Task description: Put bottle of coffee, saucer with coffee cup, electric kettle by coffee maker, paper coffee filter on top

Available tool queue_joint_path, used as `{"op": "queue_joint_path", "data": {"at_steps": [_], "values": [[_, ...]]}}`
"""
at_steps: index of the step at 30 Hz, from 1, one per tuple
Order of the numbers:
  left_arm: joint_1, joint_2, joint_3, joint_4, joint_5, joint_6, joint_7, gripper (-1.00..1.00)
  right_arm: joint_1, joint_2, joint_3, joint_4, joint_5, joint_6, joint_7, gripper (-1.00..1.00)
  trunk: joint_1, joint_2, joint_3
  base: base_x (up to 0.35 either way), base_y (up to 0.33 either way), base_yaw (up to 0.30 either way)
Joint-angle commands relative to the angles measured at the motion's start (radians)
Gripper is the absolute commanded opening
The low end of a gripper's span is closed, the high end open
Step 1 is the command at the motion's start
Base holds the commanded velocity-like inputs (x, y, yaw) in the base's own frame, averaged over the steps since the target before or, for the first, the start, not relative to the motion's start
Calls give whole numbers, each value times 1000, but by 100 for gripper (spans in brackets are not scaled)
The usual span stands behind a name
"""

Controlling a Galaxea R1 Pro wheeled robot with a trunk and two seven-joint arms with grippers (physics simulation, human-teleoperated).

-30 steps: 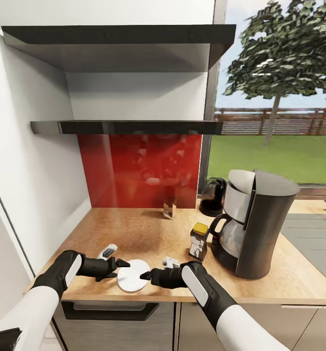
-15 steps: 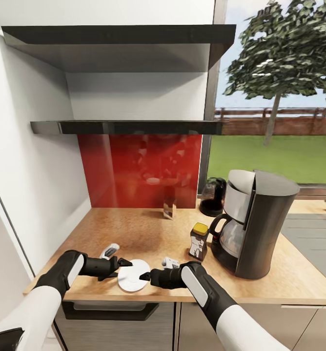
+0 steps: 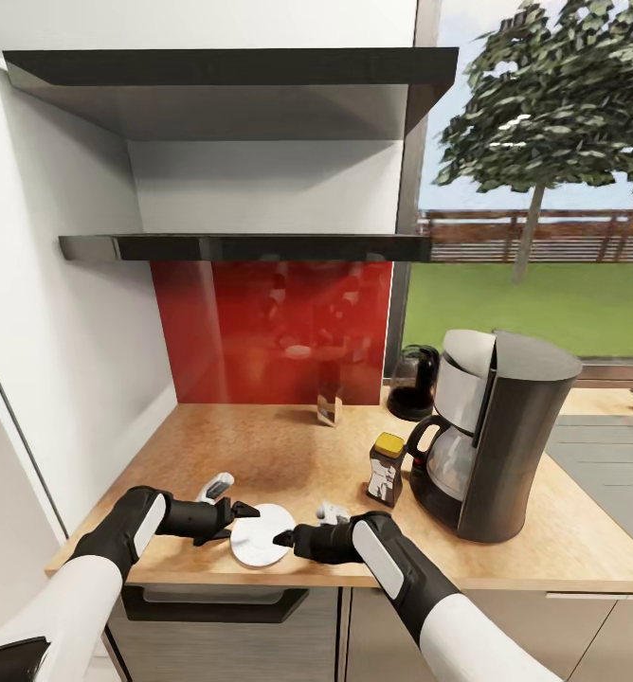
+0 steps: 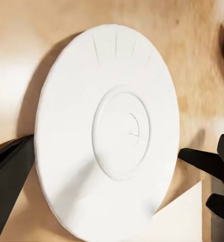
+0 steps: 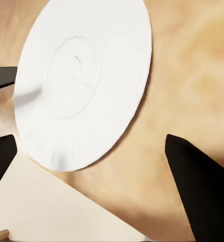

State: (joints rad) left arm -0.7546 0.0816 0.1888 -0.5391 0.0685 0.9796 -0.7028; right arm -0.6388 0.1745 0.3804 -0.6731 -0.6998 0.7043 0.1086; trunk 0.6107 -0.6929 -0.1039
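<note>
Head view | small flat round white saucer (image 3: pixel 260 535) on tan wood-grain countertop (image 3: pixel 288 445) edge | left gripper (image 3: pixel 239 521) and right gripper (image 3: pixel 280 539) both spread wide either side, nothing held

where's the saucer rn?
Head view: the saucer lies flat at the countertop's front edge, left of the coffee bottle, between the left pincer and right pincer.

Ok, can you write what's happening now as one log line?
saucer flat near countertop front edge | left gripper open, at its left | right gripper open, at its right | no cup on it
</note>
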Motion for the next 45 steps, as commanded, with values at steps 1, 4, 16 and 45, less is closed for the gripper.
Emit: {"op": "queue_joint_path", "data": {"at_steps": [1,4,16,45], "values": [[0,0,0,1,-6,7,5,100,-1,0,0,0,10,-7,4,100,0,-1,-2,0,0,0],[0,-16,2,1,-8,7,5,100,-1,0,0,2,-19,-21,3,100,0,-1,-2,0,0,0],[0,-29,3,1,-9,7,5,100,-1,0,0,3,-38,-25,3,100,0,-1,-2,0,0,0],[0,-59,2,1,-6,8,3,100,-1,0,0,3,-38,-25,3,100,0,-1,-2,0,0,0]]}}
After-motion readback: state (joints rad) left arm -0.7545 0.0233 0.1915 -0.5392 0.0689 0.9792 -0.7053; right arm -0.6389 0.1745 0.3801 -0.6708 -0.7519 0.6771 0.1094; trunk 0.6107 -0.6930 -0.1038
